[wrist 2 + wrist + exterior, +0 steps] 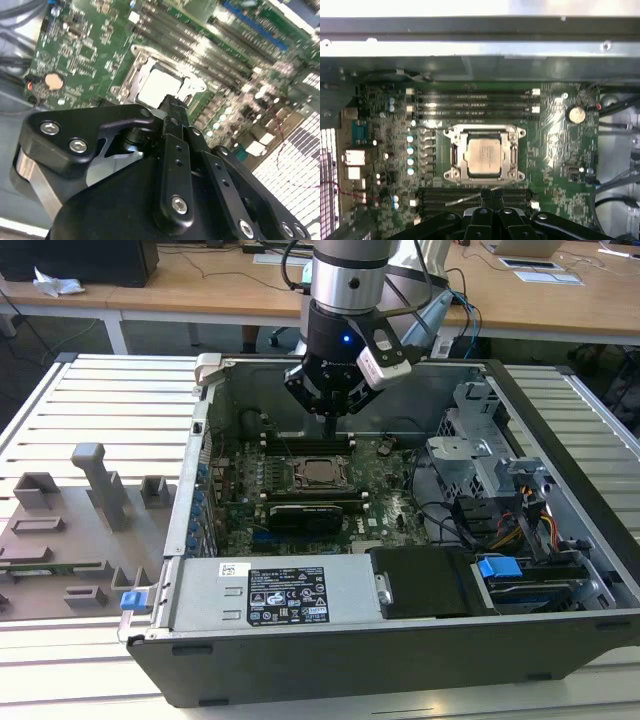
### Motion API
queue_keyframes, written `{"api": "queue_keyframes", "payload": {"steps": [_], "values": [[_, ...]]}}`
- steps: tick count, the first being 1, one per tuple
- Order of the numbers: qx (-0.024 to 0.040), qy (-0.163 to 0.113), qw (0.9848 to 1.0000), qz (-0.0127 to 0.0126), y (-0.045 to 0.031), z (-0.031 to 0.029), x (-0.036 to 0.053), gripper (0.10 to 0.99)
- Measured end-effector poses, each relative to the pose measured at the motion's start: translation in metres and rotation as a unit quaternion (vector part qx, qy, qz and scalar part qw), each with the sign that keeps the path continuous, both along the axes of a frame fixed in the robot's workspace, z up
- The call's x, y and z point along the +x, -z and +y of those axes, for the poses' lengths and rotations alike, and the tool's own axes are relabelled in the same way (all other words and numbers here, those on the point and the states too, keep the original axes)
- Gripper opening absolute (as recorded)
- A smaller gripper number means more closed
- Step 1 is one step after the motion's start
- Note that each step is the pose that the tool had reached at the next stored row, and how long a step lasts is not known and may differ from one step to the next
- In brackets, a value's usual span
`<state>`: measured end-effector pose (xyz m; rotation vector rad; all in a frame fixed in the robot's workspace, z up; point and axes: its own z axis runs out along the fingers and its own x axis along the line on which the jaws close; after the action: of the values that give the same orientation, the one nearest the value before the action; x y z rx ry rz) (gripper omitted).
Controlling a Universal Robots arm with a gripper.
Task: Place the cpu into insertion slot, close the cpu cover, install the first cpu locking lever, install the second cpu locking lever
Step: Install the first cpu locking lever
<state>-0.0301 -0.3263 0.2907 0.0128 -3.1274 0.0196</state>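
While the claw (488, 194) hangs closed on nothing just beside the slot (454, 157), the cpu (484, 156) lies flat inside it under the cover (485, 131), and I judge it light, stiff, delicate underneath, best held by its edges.

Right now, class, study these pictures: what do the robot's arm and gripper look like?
The arm is a silver-grey cylinder ending in a black wrist with a blue light. A pale camera box is mounted beside it, and dark cables run upward. The gripper is black, built of angular linked bars pinned by silver screws; its jaws are slim and black.
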Motion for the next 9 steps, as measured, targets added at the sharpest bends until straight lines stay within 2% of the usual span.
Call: {"api": "queue_keyframes", "payload": {"steps": [1,4,9], "values": [[0.0055,0.0,1.0,0.0,0.0,0.0,0.0,0.106],[0.0103,0.0,0.9999,0.0,0.0001,0.0,-0.0004,0.106],[0.0103,0.0,0.9999,0.0,0.0004,0.0,-0.0126,0.106]]}}
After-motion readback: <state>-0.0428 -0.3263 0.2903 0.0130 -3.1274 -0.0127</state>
